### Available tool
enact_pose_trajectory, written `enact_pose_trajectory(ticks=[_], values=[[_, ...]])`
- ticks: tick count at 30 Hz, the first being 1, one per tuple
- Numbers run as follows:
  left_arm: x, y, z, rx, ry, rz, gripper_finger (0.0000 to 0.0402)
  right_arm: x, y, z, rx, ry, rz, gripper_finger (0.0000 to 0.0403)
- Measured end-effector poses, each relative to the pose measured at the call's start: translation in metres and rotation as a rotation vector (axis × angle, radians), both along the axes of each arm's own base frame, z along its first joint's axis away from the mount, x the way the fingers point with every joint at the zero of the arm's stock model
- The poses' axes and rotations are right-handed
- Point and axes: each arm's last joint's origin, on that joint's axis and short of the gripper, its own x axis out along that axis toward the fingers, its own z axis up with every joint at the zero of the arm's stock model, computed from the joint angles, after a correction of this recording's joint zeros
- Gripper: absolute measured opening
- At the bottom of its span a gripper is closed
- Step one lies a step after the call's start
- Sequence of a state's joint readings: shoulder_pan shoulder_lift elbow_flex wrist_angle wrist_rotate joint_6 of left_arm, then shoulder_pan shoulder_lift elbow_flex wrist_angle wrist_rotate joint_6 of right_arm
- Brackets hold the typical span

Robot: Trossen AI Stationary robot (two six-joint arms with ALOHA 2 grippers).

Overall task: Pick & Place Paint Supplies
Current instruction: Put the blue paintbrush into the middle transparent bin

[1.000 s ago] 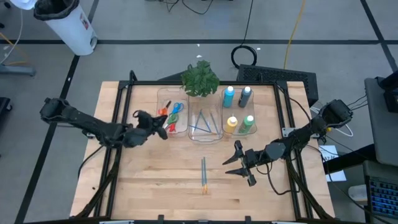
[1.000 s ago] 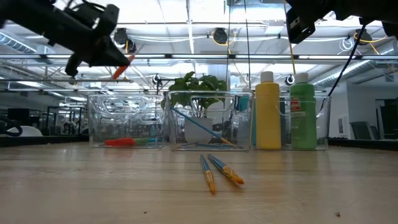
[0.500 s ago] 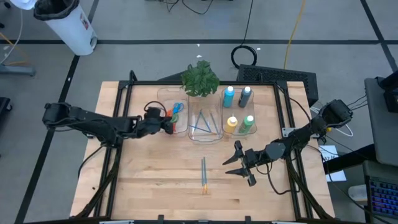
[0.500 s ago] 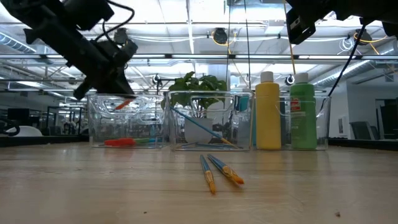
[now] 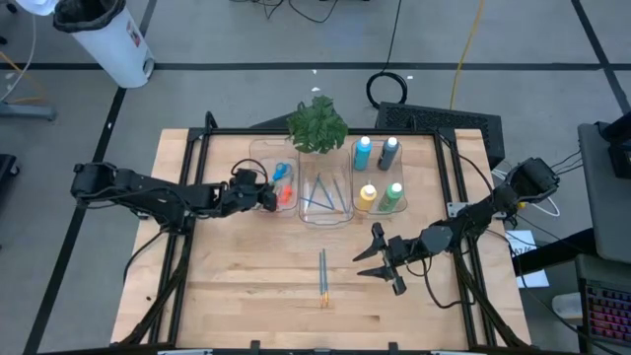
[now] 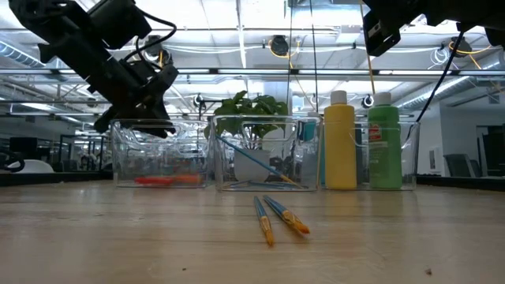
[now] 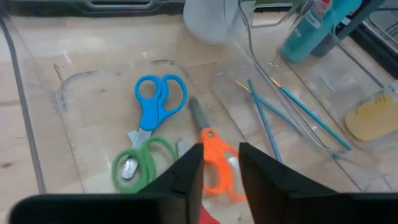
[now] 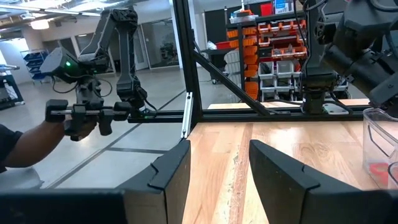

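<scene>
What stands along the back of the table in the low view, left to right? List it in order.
Left gripper above the scissors bin → middle bin holding blue brushes → yellow paint bottle → green paint bottle.

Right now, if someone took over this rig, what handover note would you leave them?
Left gripper: open above the scissors bin, orange scissors lying in it beside the blue scissors and green scissors.
Right gripper: open, waiting over the table near the two loose brushes.
Done: four paint bottles binned, some brushes in the middle bin.
Left: the two loose brushes.
</scene>
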State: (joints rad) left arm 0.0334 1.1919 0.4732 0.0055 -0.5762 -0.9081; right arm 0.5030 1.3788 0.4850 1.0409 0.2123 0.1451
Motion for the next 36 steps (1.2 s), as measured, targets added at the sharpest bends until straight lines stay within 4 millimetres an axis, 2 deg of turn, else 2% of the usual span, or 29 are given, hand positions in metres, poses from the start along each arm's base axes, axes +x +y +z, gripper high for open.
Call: enact_pose_trajectory(ticks=[5, 11, 18, 22, 26, 30, 36], values=[[0.002, 0.0, 0.003, 0.016, -0.027, -0.016, 0.0166, 0.0, 0.0, 0.0, 0.0, 0.0, 0.0, 0.0157], [0.006, -0.004, 0.024, 0.073, -0.132, -0.225, 0.0219, 0.0, 0.0, 0.0, 0.0, 0.0, 0.0, 0.0157], [-0.006, -0.017, 0.053, 0.095, -0.285, -0.364, 0.0238, 0.0, 0.0, 0.0, -0.001, 0.0, 0.0, 0.0157], [-0.009, -0.03, 0.058, 0.129, -0.3, -0.396, 0.0239, 0.002, 0.007, -0.004, -0.015, 0.033, 0.016, 0.0157], [-0.01, -0.037, 0.058, 0.148, -0.292, -0.386, 0.0239, 0.025, 0.029, -0.007, -0.087, 0.173, 0.047, 0.0157], [-0.009, -0.037, 0.055, 0.156, -0.274, -0.371, 0.0239, 0.058, 0.056, -0.011, -0.263, 0.376, 0.125, 0.0157], [-0.008, -0.037, 0.055, 0.16, -0.272, -0.361, 0.0239, 0.097, 0.08, -0.037, -0.492, 0.606, 0.311, 0.0157]])
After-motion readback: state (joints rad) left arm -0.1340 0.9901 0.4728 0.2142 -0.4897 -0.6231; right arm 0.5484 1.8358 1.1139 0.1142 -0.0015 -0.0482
